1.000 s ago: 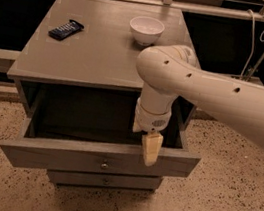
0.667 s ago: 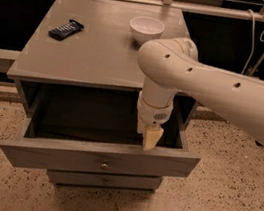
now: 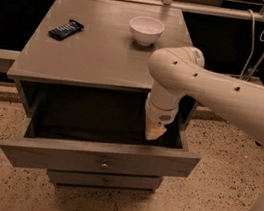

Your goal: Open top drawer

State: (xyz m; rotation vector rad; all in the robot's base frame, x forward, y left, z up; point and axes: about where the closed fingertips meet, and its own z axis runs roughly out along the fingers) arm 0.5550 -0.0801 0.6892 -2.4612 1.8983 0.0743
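The white arm (image 3: 225, 93) bends down from the right and ends in the tool (image 3: 153, 131); I cannot tell whether the tool is apart or together. The grey worktop (image 3: 100, 56) lies behind and above the tool. The top drawer (image 3: 62, 153) stands pulled out beneath the tool, which hangs over its right part. 1 white bowl (image 3: 145, 30) sits behind the tool and 1 dark packet (image 3: 65, 29) sits far to its left. The drawer's knob (image 3: 105, 164) is below and left of the tool.

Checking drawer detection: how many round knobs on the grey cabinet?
2. Upper knob centred on the open grey wooden top drawer; lower knob on the drawer below. More may be hidden underneath. Gripper hangs over the top drawer's right side.
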